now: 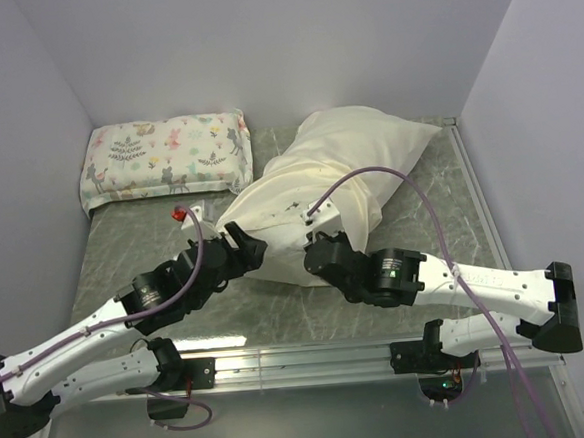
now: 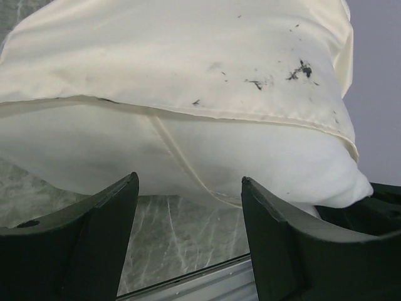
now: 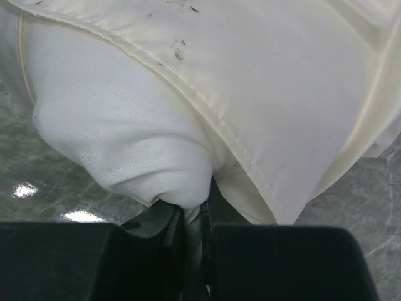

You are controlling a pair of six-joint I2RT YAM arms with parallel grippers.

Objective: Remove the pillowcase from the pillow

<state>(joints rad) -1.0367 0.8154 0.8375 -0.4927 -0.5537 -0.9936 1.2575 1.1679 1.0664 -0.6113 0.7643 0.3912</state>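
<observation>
Showing what the overhead view is hiding, the right wrist view is catching the right tool (image 3: 194, 216) clamped tight on a pinch of the white pillow (image 3: 113, 125), which is bulging out from under the stitched hem of the cream pillowcase (image 3: 282, 94). The left wrist view is giving the other side: the left tool (image 2: 188, 182) is standing with its fingers spread wide, holding nothing, just near of the pillow's exposed end, where the pillowcase, flecked with dark specks, is covering only the upper part. From above, the pillow is lying mostly inside the pillowcase across the middle and far right of the grey marbled tabletop (image 1: 123, 241), its open end facing near-left. Both arms are reaching forward from the near edge, forearms low and converging on that end. A floral pillow (image 1: 162, 158) is sitting in the far left corner, just beside the pillowcase.
</observation>
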